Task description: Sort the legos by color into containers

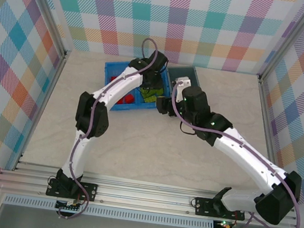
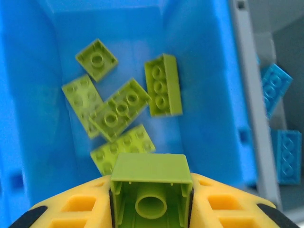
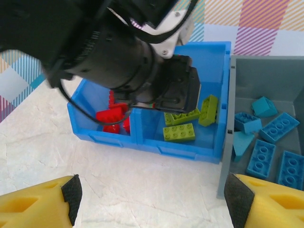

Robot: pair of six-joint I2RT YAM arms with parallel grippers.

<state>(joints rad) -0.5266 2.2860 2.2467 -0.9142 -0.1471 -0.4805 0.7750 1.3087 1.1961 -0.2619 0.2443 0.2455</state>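
Lime brick (image 2: pixel 150 183): pinched in the left pincer (image 2: pixel 151 202), with its hollow underside towards the wrist camera. It hangs above the blue bin's (image 2: pixel 204 95) green compartment.
Left pincer: its yellow fingers (image 2: pixel 76 209) press on the brick from both sides. From above, it sits over the right half of the blue bin.
Loose lime bricks (image 2: pixel 118 111): five lie on the compartment floor, below and beyond the held brick. None of them touches the pincer.
Blue bin: it has two compartments. The left one holds red bricks (image 3: pixel 110 115), and the right one, beside the grey bin, holds the lime ones.
Grey bin (image 3: pixel 227 156): it stands just beside the blue bin's right wall and holds blue bricks (image 3: pixel 261 159).
Right pincer (image 3: pixel 152 199): spread wide and holding nothing. It hovers over the bare table (image 3: pixel 118 180) on the near side of both bins, well apart from every brick.
Left arm's wrist (image 3: pixel 118 61): this dark housing stands over the blue bin and hides part of the red compartment from the right wrist camera.
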